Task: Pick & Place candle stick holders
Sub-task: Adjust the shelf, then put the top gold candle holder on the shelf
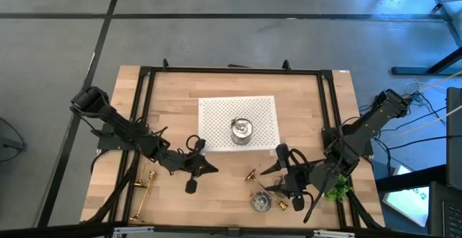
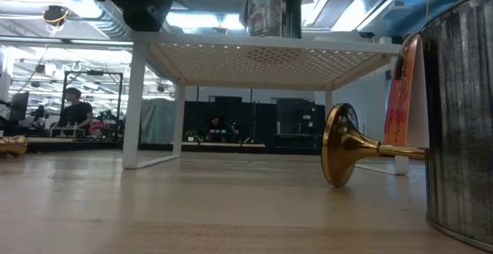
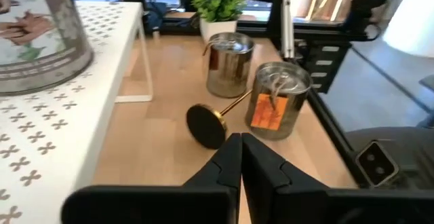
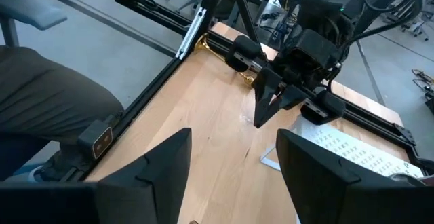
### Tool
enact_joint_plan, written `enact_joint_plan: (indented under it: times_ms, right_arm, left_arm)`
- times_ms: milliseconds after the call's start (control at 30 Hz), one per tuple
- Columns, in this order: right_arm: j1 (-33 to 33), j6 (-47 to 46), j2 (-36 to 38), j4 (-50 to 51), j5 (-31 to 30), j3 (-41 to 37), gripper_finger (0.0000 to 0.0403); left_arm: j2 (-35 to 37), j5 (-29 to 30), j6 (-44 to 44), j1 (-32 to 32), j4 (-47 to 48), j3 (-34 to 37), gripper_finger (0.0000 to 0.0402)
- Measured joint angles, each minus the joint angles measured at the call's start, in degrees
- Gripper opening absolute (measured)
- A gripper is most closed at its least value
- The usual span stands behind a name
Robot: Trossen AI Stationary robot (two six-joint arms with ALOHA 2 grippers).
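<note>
The left end effector is clenched and empty above the table. The right end effector is released. A gold candlestick lies nearby; its thin stem should be pinched gently.

Looks like a robotics lab or open workshop: wooden table in a black metal frame on bare concrete floor, with workbenches, ceiling ducts and a person beyond the table.
</note>
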State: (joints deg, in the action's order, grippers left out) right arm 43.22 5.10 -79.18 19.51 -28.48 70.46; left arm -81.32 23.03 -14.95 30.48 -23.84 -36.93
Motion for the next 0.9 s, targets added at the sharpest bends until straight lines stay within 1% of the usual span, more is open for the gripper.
enact_joint_plan:
  times_ms: [133, 433, 533, 633, 700, 800, 900]
  right_arm:
    - [0.0, 0.0, 0.0, 0.0, -0.01, 0.0, 0.0217]
    - [0.0, 0.0, 0.0, -0.02, 0.01, 0.0, 0.0217]
    - [0.0, 0.0, 0.0, -0.02, 0.01, 0.0, 0.0217]
    - [0.0, 0.04, 0.0, -0.02, 0.02, 0.0, 0.0217]
    - [0.0, 0.07, 0.0, -0.02, 0.03, 0.0, 0.0217]
    - [0.0, 0.15, 0.0, -0.02, 0.03, 0.0, 0.0217]
    - [-0.02, 0.22, 0.02, -0.02, 0.05, 0.0, 0.0217]
  left_arm:
    - [0.02, 2.14, -0.08, -0.23, 1.2, 0.0, 0.0003]
    - [0.02, 3.03, 1.05, -0.96, 1.74, 0.11, 0.0003]
    - [-0.1, 2.97, 2.36, -0.67, 0.45, 0.26, 0.0002]
    - [-0.26, 1.41, 5.62, 0.45, -4.57, 0.39, 0.0003]
    - [-0.13, -1.43, 8.32, 1.13, -8.99, 0.37, 0.0005]
    - [0.49, -4.96, 11.17, 1.92, -12.9, 0.37, 0.0005]
    - [1.77, -5.11, 13.02, 2.66, -14.69, 0.33, 0.0006]
